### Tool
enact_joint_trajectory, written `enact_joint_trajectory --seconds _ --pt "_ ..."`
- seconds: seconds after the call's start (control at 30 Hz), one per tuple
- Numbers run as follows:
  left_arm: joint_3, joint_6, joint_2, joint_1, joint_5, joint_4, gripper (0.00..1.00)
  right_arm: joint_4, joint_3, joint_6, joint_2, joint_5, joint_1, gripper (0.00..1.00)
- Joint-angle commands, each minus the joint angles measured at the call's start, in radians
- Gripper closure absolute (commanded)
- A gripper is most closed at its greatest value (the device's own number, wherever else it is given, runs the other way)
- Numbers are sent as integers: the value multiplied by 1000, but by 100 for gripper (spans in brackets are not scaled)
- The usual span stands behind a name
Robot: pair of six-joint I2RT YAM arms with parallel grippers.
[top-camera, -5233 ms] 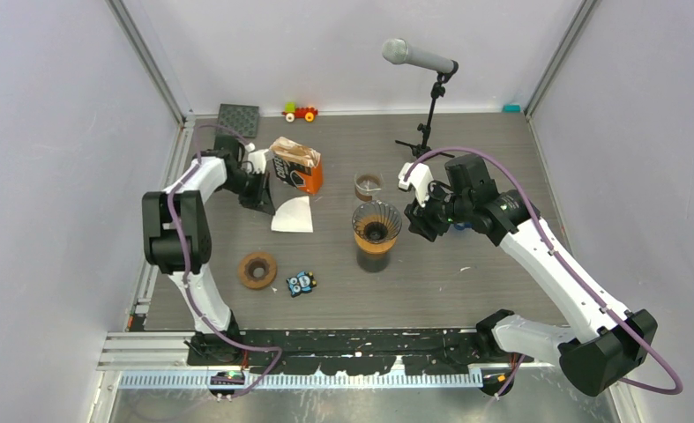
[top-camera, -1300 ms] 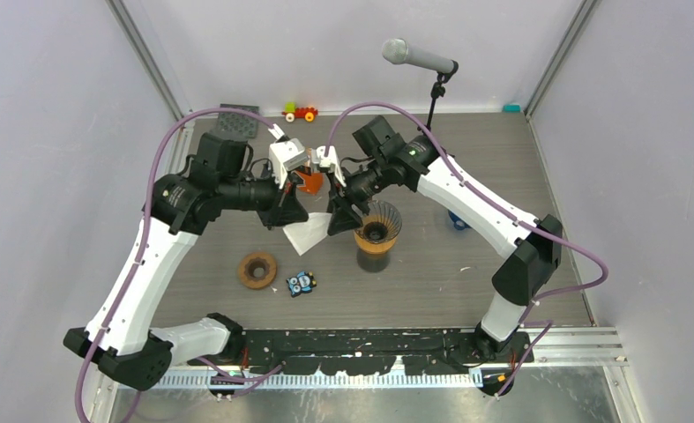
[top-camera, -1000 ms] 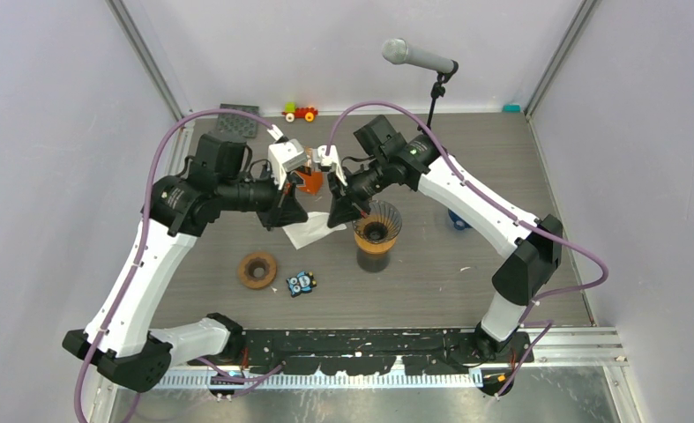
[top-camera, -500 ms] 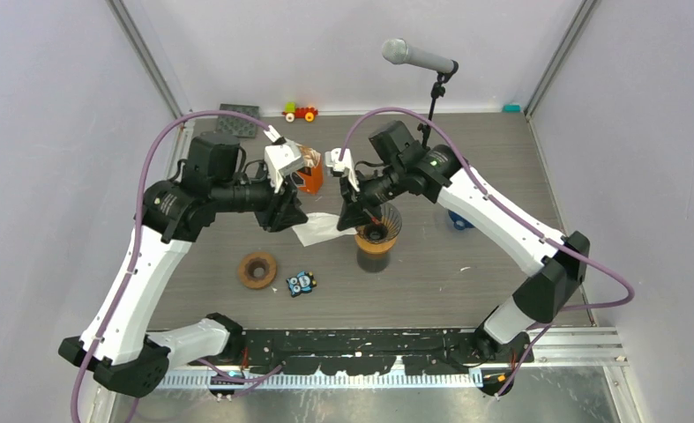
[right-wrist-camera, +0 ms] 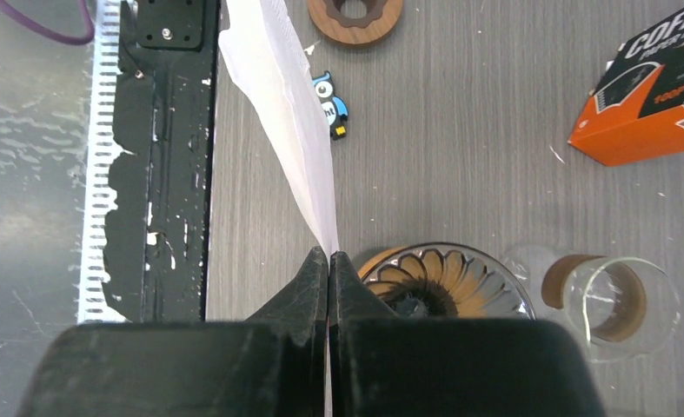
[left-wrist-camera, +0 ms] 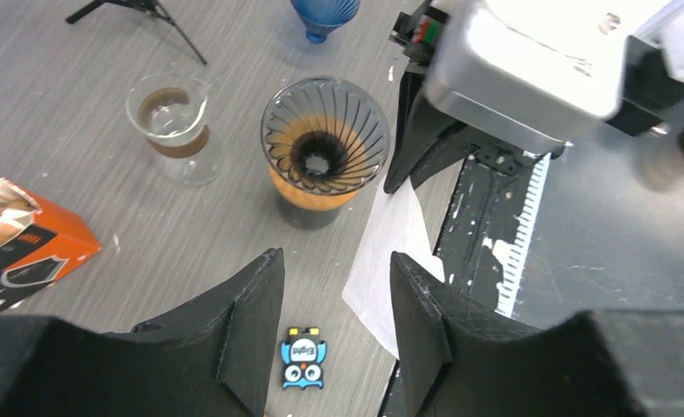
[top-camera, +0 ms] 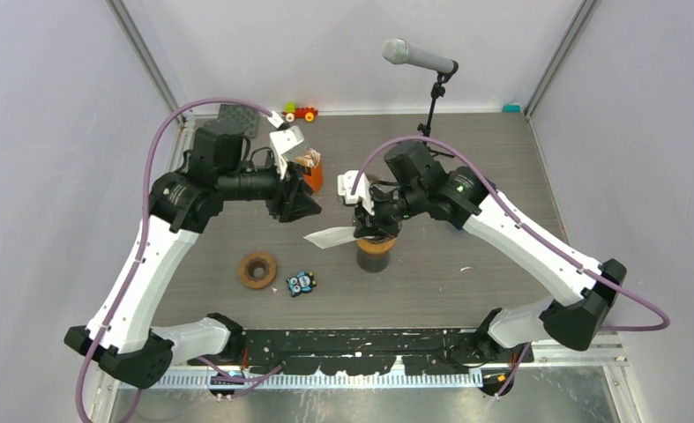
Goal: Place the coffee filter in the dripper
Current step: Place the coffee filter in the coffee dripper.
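The right claw [right-wrist-camera: 329,256] is clenched on one edge of the thin white paper coffee filter [right-wrist-camera: 282,78], holding it above the grey tabletop [top-camera: 466,176] just beside the ribbed glass dripper [left-wrist-camera: 325,143], while the left claw [left-wrist-camera: 334,259] hangs released, apart from it.

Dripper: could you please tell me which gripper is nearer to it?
Right. The right gripper pinches the filter beside the dripper; the left gripper hovers open farther left.
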State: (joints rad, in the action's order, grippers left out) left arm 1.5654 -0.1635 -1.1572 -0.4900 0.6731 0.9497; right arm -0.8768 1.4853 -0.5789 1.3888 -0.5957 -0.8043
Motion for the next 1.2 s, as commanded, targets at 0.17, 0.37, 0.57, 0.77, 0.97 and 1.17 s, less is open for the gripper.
enact_joint_trajectory --seconds 0.17,0.37,0.57,0.77,0.97,1.17 --pt "-73 64 -20 -21 161 -135 48 -2 -32 -62 -83 61 -6 100" --pt "-127 64 -20 -47 167 -174 48 -33 -12 -70 -58 51 -5 100" --pt "-153 40 -18 -63 147 -174 48 -49 3 -70 -41 33 -6 99" --pt "-191 10 -6 -76 131 -174 48 -49 1 -68 -42 24 -6 100" --pt "-204 -19 -3 -93 95 -167 49 -51 4 -66 -40 19 -6 99" --pt "-216 -40 -3 -104 83 -163 49 -55 6 -67 -35 19 -5 99"
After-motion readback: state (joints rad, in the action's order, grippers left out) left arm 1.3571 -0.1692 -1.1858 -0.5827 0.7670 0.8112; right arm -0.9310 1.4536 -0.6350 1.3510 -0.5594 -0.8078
